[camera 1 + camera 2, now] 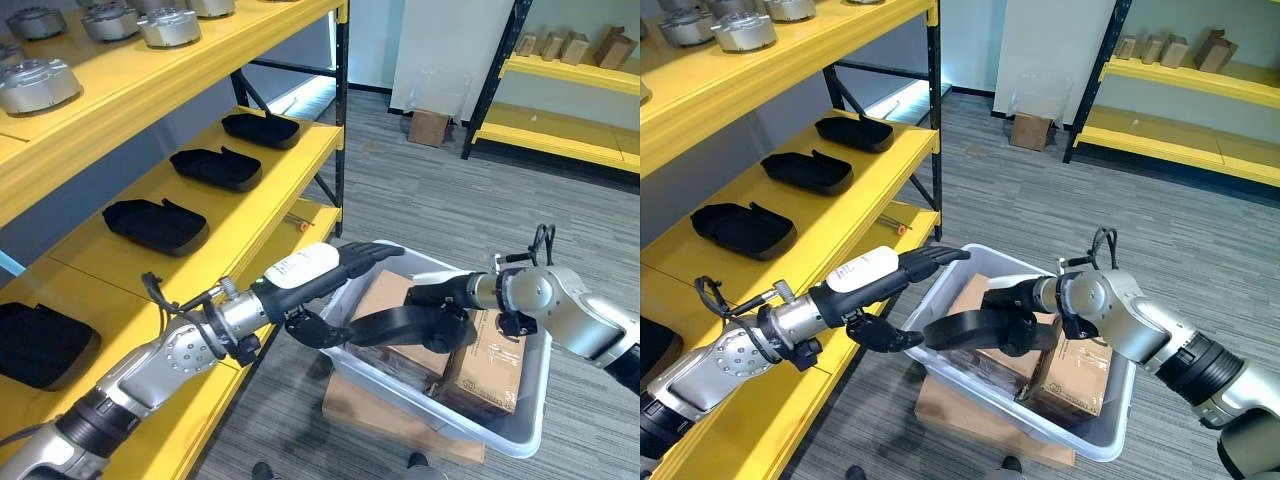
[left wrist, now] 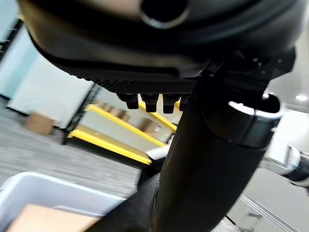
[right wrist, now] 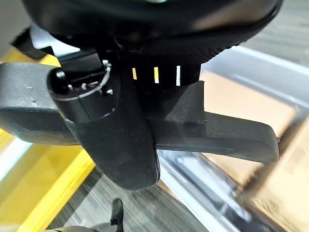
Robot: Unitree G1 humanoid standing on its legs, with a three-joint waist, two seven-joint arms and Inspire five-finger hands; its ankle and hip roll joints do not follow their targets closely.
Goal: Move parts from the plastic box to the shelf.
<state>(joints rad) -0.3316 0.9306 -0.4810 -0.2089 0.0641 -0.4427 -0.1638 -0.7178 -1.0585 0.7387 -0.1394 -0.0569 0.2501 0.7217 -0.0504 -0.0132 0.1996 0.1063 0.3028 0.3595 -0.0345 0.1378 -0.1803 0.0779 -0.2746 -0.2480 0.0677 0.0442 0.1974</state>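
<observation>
Grey carpeted storeroom floor point(image 1: 440, 200), with yellow shelving point(image 1: 250, 210) at 9 to 11 o'clock carrying a row of black moulded trays point(image 1: 155, 225) and, on the tier above, metal castings point(image 1: 168, 27). White plastic box point(image 1: 505, 440) sits at 5 o'clock, containing cardboard cartons point(image 1: 1075, 385). Right hand point(image 1: 440, 325) is clamped on a black moulded part point(image 1: 385, 325), holding it above the box. Left hand point(image 1: 345, 265) hovers just above the part's free end, fingers extended straight, thumb curled beneath, gripping nothing. Assessment: part appears a thin, rigid, light shell; smooth surface may slip. Supporting both ends seems advisable.
</observation>
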